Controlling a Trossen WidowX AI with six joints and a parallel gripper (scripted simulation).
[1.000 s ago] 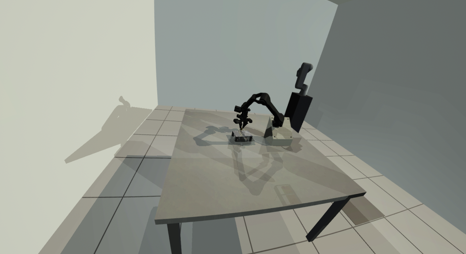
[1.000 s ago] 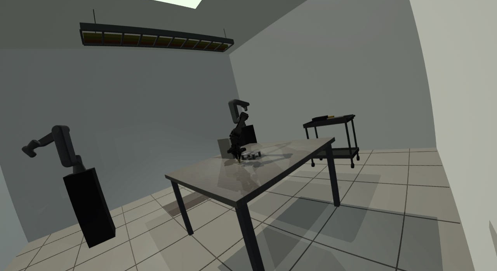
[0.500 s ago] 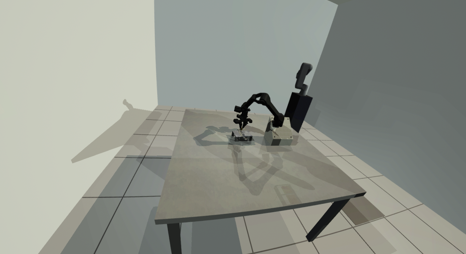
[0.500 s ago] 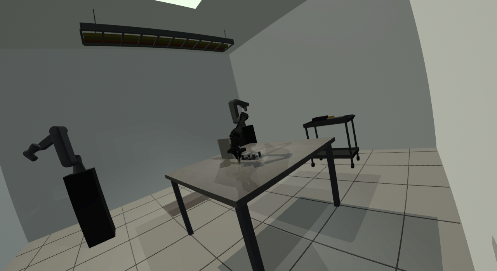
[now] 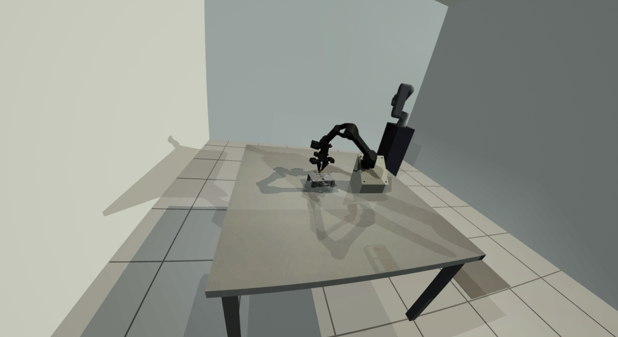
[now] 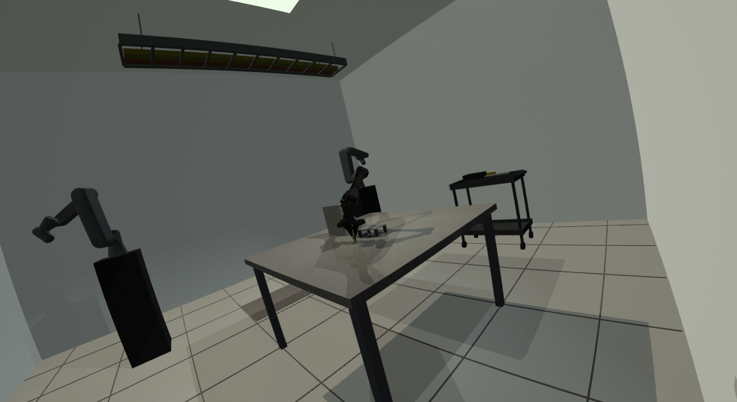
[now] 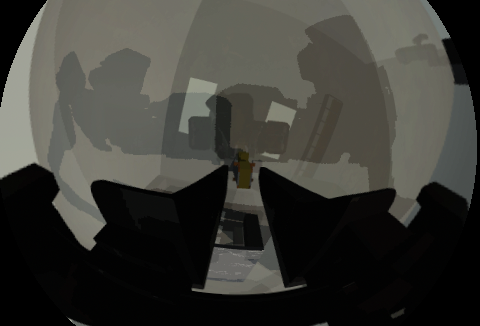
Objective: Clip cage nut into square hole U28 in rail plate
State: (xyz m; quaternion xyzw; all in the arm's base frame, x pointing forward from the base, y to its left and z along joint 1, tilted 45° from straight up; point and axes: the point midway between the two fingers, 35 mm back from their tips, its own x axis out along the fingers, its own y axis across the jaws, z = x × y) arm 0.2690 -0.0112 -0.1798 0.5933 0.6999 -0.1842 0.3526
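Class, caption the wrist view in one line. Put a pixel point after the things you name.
Black wedge-shaped pincer (image 7: 243,172) fingers parted, a small yellow cage nut (image 7: 244,173) between their tips.

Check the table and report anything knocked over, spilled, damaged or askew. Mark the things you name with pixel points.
Nothing stands out. The small metal stand (image 5: 327,178) (image 6: 378,227) is upright on the table (image 5: 276,244) (image 6: 309,260), and I see no spill. The yellow nut (image 7: 244,173) is too small to check for damage.

Tabletop (image 5: 276,244) (image 6: 402,245) smooth, faintly glossy, stone-like; 1 rail plate (image 5: 324,177) (image 6: 380,227) shiny, metal-looking; gripper (image 5: 320,170) (image 6: 353,239) (image 7: 243,172) matt black, plastic-looking; floor tiles (image 5: 358,309) (image 6: 561,307) smooth, matt.
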